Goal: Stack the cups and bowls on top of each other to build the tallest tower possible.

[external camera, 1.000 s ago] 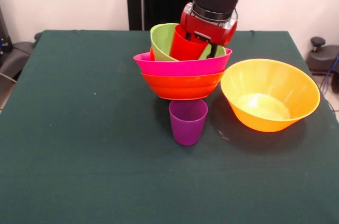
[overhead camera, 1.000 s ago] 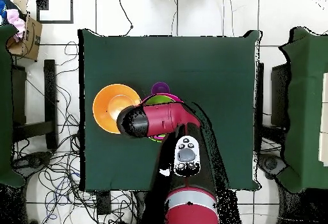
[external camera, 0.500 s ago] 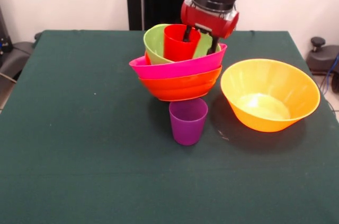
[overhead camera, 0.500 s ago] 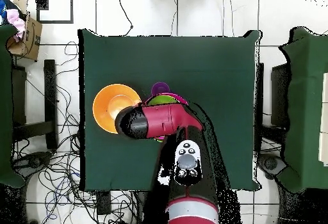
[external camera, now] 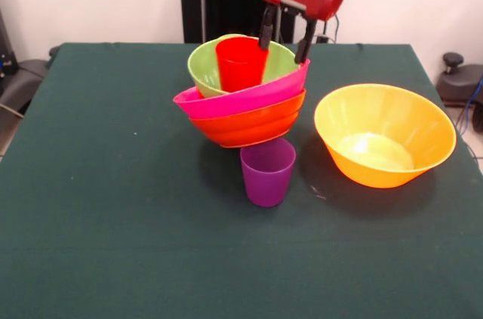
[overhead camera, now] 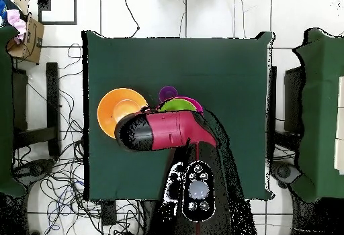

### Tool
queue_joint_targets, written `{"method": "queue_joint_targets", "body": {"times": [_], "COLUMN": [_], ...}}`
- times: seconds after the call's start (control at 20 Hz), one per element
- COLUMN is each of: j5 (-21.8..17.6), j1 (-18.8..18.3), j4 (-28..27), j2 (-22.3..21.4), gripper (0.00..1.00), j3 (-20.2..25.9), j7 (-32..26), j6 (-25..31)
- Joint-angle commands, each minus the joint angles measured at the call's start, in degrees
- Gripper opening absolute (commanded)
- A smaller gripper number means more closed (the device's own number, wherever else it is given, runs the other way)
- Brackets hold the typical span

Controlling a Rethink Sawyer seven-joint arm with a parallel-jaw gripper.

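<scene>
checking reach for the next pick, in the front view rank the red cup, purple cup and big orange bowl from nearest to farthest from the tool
1. Red cup: just left of and below the tool, standing in the lime green bowl atop the tilted stack.
2. Purple cup: on the table in front of the stack, well below the tool.
3. Big orange bowl: alone on the table to the right; its centre is roughly as far as the purple cup, so a close call.

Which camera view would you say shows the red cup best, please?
The front view: the red cup stands upright in the green bowl, mostly visible. In the overhead view the arm covers it entirely.
</scene>
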Motion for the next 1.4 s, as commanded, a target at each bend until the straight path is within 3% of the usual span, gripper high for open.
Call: {"method": "queue_joint_targets", "body": {"times": [0.05,0.8,1.4], "j5": [0.25,0.3,-0.45], "j1": [0.44,0.93,1.21], "j4": [3.34,3.22,0.74], "j2": [-0.94,-1.19,2.39], "gripper": [1.0,1.0,1.0], "j3": [4.68,4.63,5.08], "j7": [-3.14,-2.32,-1.54], "j6": [5.97,6.55,4.48]}}
